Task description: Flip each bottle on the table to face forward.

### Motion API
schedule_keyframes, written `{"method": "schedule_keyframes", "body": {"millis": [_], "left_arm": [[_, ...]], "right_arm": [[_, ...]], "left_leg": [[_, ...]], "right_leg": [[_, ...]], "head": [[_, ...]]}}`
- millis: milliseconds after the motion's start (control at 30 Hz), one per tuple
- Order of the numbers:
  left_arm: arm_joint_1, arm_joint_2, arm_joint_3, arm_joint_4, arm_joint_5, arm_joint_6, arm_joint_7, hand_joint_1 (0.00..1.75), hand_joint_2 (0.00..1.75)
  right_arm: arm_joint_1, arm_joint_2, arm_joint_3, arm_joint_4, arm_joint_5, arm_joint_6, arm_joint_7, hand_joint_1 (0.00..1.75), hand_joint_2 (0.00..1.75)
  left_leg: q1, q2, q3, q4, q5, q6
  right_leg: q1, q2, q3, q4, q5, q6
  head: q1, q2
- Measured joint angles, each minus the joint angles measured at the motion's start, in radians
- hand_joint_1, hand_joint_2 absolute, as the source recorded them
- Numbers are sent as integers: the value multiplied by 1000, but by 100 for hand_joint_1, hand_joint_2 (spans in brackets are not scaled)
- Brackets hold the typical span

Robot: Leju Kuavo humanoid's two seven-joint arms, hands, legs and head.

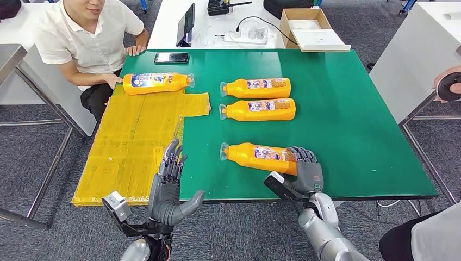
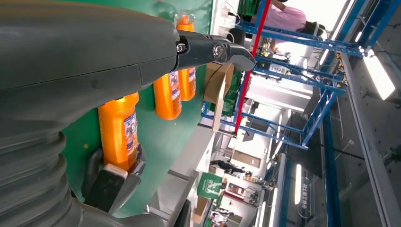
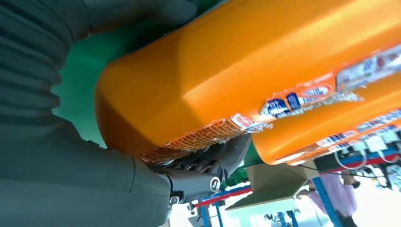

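Four orange bottles lie on their sides on the green table (image 1: 353,125). My right hand (image 1: 306,169) grips the base end of the nearest bottle (image 1: 254,155), cap pointing left. In the right wrist view that bottle (image 3: 246,66) is close up, with my fingers (image 3: 208,163) wrapped under its base. Two more bottles (image 1: 258,87) (image 1: 260,109) lie parallel further back. A fourth bottle (image 1: 157,82) lies on the yellow mat (image 1: 136,141). My left hand (image 1: 169,187) hovers at the table's front edge, fingers spread, holding nothing. The left wrist view shows its thumb (image 2: 208,49) and the near bottle (image 2: 118,130).
A person sits at the far left, one hand (image 1: 113,80) at the base of the fourth bottle. A phone (image 1: 171,57) lies at the far edge of the green table; a tablet (image 1: 186,24), a power strip (image 1: 244,37) and a cardboard box (image 1: 307,27) lie beyond the table. Another person's hand (image 1: 448,84) shows at the right edge.
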Motion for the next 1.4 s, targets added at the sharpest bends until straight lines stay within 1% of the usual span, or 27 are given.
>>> {"method": "schedule_keyframes", "body": {"millis": [133, 200, 300, 567, 700, 800, 1000, 1200, 1400], "left_arm": [[0, -2, 2, 1, 5, 28, 0, 0, 175], [0, -6, 4, 2, 17, 63, 7, 0, 175], [1, -14, 8, 4, 34, 122, 17, 0, 175], [8, -35, 34, 2, 43, 299, 7, 0, 175], [14, -38, 39, 1, 63, 328, 15, 0, 175], [17, -38, 39, 1, 82, 316, 27, 0, 175], [26, -34, 30, 3, 98, 258, 35, 0, 175], [23, -2, -1, 25, 95, 125, 35, 0, 175], [12, 24, -47, 52, 80, 8, 41, 0, 175]], "right_arm": [[12, 11, -1, -2, -86, -5, -93, 175, 175], [25, 21, -2, -12, -132, -9, -137, 175, 175], [49, 36, 0, -39, -192, -23, -180, 175, 175], [112, 65, 21, -139, -322, -49, -218, 175, 175], [137, 74, 31, -202, -385, -57, -222, 175, 175], [156, 81, 38, -248, -423, -57, -229, 175, 175], [197, 98, 55, -351, -480, -51, -239, 175, 175], [239, 119, 113, -452, -495, 3, -240, 175, 175], [269, 152, 218, -516, -493, 41, -258, 175, 175]], "left_leg": [[0, 0, 0, 0, 0, 0], [0, 0, 0, 0, 0, 0], [0, -1, -1, 0, 0, 0], [0, -2, -4, 0, 0, 0], [0, -2, -5, 0, 0, 0], [0, -2, -5, 0, 0, 0], [0, -2, -6, 0, 0, 0], [0, -1, -6, 0, 0, 0], [0, -1, -6, 0, 0, 0]], "right_leg": [[0, 0, 0, 0, 0, 0], [0, 0, 0, 0, 0, 0], [0, 0, 0, 0, 0, 0], [0, -1, -2, 0, 0, 0], [0, -1, -3, 0, 0, 0], [0, -1, -4, 0, 0, 0], [0, -1, -5, 0, 0, 0], [0, 0, -5, 0, 0, 0], [0, 0, -6, 0, 0, 0]], "head": [[0, 0], [0, 0], [0, 0], [0, 0], [0, 0], [0, 0], [0, 0], [0, 0], [0, 0]]}}
